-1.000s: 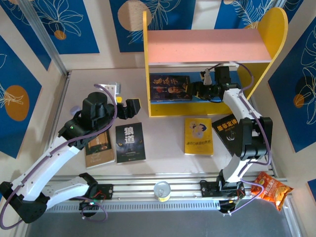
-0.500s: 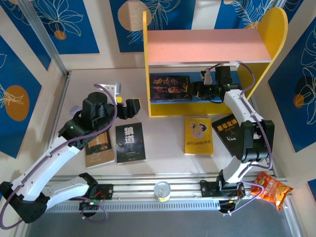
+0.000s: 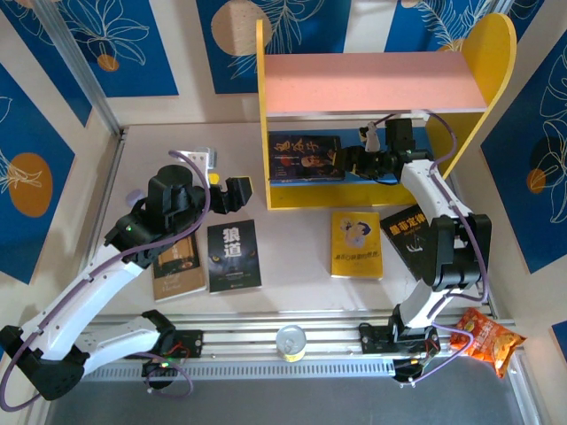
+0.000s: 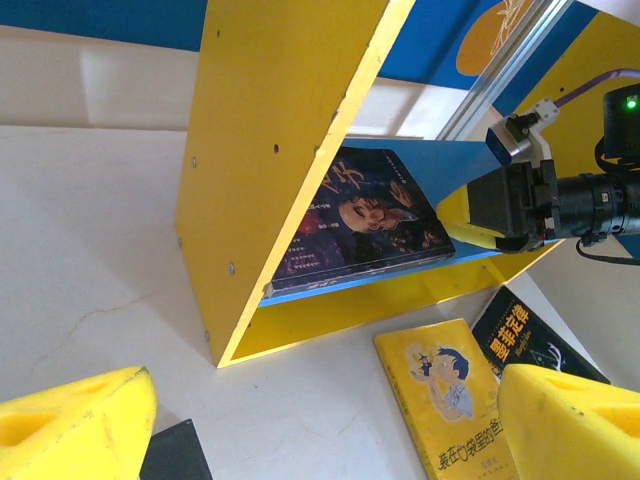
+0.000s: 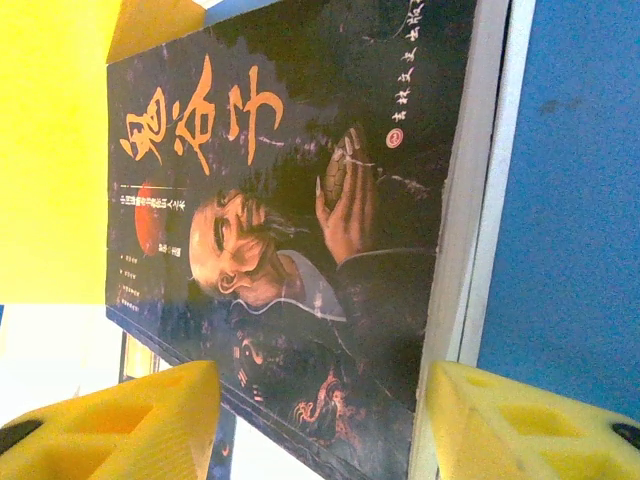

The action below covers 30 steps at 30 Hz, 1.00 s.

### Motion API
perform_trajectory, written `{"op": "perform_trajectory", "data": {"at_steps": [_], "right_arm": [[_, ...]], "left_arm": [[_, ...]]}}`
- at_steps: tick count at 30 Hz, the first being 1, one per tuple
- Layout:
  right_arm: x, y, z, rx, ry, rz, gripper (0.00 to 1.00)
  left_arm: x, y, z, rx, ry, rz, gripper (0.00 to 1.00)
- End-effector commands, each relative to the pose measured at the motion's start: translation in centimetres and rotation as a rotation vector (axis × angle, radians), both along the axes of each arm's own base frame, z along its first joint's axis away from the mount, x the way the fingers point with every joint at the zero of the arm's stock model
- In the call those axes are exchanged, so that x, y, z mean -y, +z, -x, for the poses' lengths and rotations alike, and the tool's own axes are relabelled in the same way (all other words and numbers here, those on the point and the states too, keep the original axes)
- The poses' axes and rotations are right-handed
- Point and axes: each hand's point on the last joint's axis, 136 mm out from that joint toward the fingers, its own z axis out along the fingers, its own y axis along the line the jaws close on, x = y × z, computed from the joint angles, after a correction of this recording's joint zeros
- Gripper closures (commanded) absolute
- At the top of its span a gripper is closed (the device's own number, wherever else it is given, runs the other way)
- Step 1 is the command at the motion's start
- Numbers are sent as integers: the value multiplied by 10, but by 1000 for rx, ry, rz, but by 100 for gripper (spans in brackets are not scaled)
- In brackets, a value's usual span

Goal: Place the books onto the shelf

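The shelf (image 3: 372,84) stands at the table's (image 3: 297,248) far edge, right of centre. A first book (image 3: 304,157) lies on its lower board, left end, the right gripper (image 3: 341,160) just beside it. Before the shelf lie a second book (image 3: 357,244) and, rightward, a third book (image 3: 403,235); farther left, a fourth book (image 3: 235,255) and fifth book (image 3: 182,267) side by side, the left gripper (image 3: 229,188) behind them.

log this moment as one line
left gripper open over table | right gripper open at portrait book on shelf lower tier | on table: yellow book, tan book, black books
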Motion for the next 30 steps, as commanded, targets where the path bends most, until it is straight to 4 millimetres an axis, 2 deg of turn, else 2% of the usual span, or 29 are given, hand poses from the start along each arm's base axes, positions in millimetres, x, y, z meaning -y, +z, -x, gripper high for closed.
{"op": "perform_trajectory", "data": {"at_steps": [1,30], "right_arm": [[-19,9,1,13,64,-30,43],[-25,9,-5,15,70,-50,43]], "left_arm": [[-4,11,-2,22,8,-1,12],[0,7,-6,12,3,-11,12]]}}
